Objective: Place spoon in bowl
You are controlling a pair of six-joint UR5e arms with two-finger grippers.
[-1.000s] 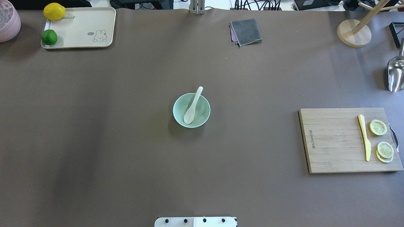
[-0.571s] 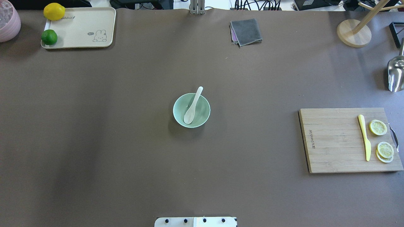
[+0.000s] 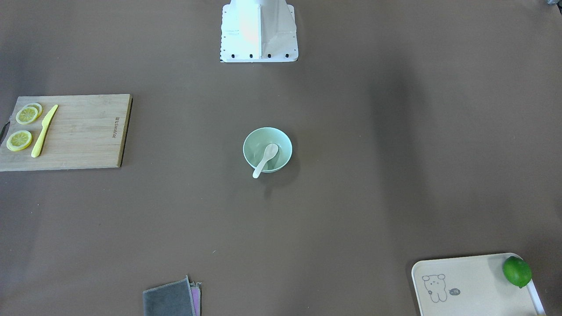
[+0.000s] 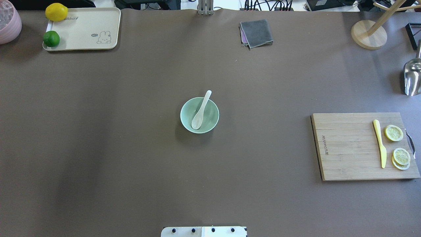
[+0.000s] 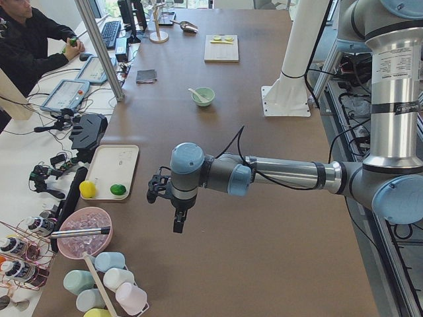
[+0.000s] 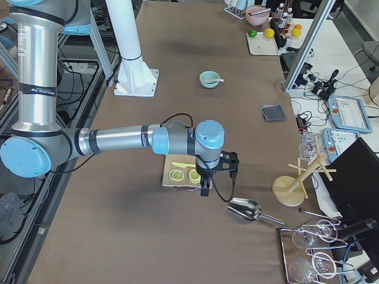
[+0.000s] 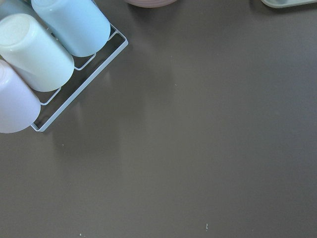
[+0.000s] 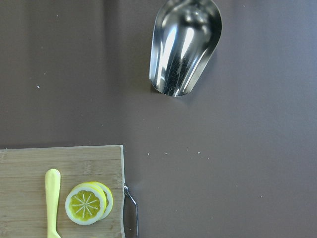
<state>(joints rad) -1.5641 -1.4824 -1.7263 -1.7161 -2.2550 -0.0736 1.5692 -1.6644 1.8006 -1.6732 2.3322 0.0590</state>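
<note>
The white spoon [image 4: 200, 112] lies in the pale mint-green bowl [image 4: 212, 121] at the table's middle, scoop down inside and handle resting over the far rim. Both also show in the front-facing view, spoon [image 3: 264, 160] and bowl [image 3: 253, 141]. No gripper is near them. My left gripper [image 5: 177, 218] hangs over the table's left end, seen only in the exterior left view. My right gripper [image 6: 204, 188] hangs over the cutting board's end, seen only in the exterior right view. I cannot tell whether either is open or shut.
A wooden cutting board [image 4: 348, 148] with a yellow knife [image 4: 380, 144] and lemon slices lies right. A metal scoop [image 4: 411, 77] and wooden stand [image 4: 368, 34] are far right. A tray [image 4: 85, 29] with a lime and lemon, a pink bowl [image 4: 8, 21] and a grey cloth [image 4: 256, 33] are at the back. A cup rack [image 7: 44, 54] is under the left wrist.
</note>
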